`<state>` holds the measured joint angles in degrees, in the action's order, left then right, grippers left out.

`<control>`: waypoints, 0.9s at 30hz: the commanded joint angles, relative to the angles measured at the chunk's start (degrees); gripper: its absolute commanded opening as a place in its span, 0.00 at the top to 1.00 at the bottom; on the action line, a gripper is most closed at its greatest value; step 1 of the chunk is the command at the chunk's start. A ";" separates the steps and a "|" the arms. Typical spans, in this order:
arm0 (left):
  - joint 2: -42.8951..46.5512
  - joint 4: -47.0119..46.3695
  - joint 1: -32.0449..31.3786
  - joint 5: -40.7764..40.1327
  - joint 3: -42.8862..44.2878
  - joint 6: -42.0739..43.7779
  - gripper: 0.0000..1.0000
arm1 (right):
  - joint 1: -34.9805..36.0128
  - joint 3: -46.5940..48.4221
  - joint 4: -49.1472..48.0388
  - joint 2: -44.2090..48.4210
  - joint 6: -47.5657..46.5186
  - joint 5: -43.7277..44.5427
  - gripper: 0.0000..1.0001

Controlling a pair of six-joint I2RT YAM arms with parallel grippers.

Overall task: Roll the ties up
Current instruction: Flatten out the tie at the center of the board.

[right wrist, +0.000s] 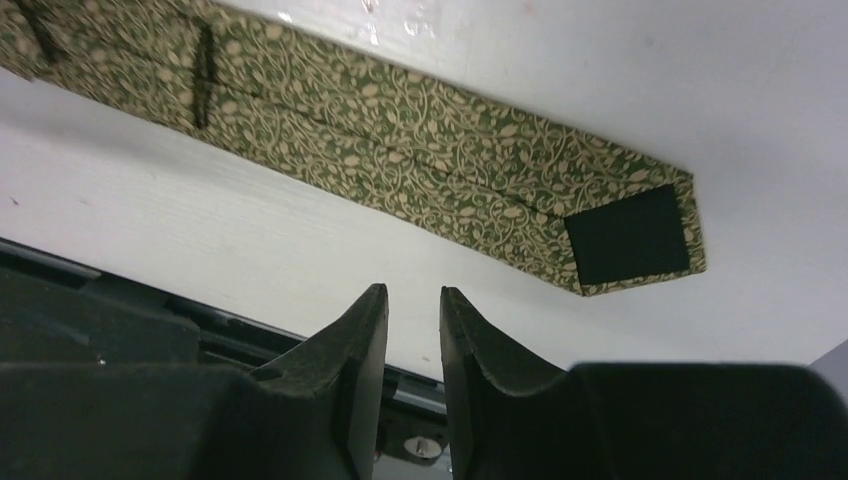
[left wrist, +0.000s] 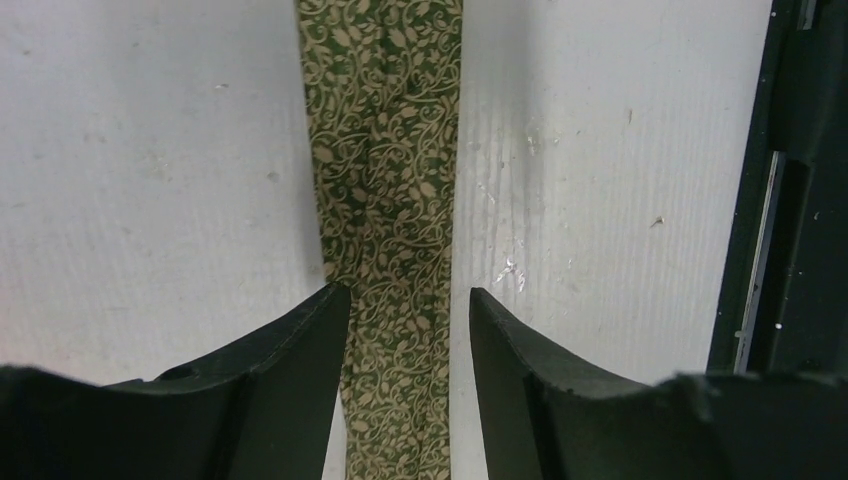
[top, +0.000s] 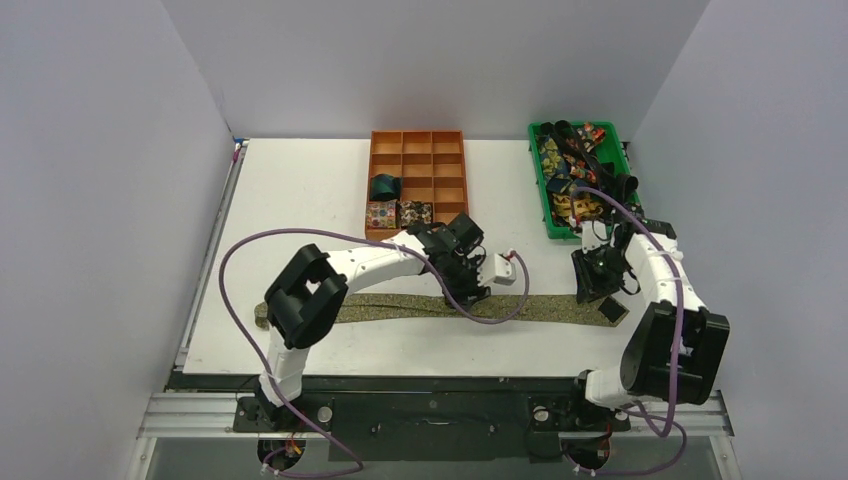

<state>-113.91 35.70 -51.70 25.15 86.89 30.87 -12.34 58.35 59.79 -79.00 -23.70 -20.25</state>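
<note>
— Where does the tie [top: 400, 308] lie for us?

— Flat on the table [top: 300, 190], in front of the tray [top: 465, 175] on the arms' side. It runs crosswise and reaches past the tray's left and right walls. The seam side is up, and the end with the black patch [right wrist: 628, 233] lies out to the tray's front right.

— And our grippers?

— The left gripper [left wrist: 408, 293] stands spread, one finger on either side of the strip, and pinches nothing. The right gripper [right wrist: 412, 290] hangs beside the patch end with its jaws only a slit apart and empty.

— How will the cloth handle?

— We judge it light, limp and rather slick. It should fold under any push, slide on the smooth table, and a loose coil could spring open.

— So where do we take hold?

— At the patch end, we think, pinching flat across its width so the first turn starts square. The other gripper should press the strip further along, so it feeds straight.

— Like the coils [top: 381, 213] in the tray's near-left cells?

— Yes, that small and tight.
</note>
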 commanded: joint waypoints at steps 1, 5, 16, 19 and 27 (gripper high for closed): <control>-2.97 -1.88 -1.73 -2.43 2.28 1.03 0.56 | -1.63 2.39 5.93 -3.68 -3.74 4.49 0.78; -5.79 -1.56 -2.75 -3.39 3.20 2.24 0.58 | -2.85 2.92 6.51 -5.84 -4.63 6.60 0.78; -6.31 -1.51 -3.33 -5.22 1.68 2.80 0.71 | -3.79 5.39 7.87 -8.02 -5.45 6.09 0.79; -4.73 -1.89 -3.32 -4.89 0.85 2.31 0.67 | -3.83 5.34 8.07 -7.96 -5.62 5.68 0.79; -5.43 -1.51 -2.81 -4.91 2.18 1.66 0.87 | -3.83 5.20 8.21 -8.07 -5.81 5.71 0.78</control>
<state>-120.22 33.50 -54.74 19.94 88.01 33.36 -15.79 61.73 67.11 -87.13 -28.62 -14.81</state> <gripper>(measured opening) 0.223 0.216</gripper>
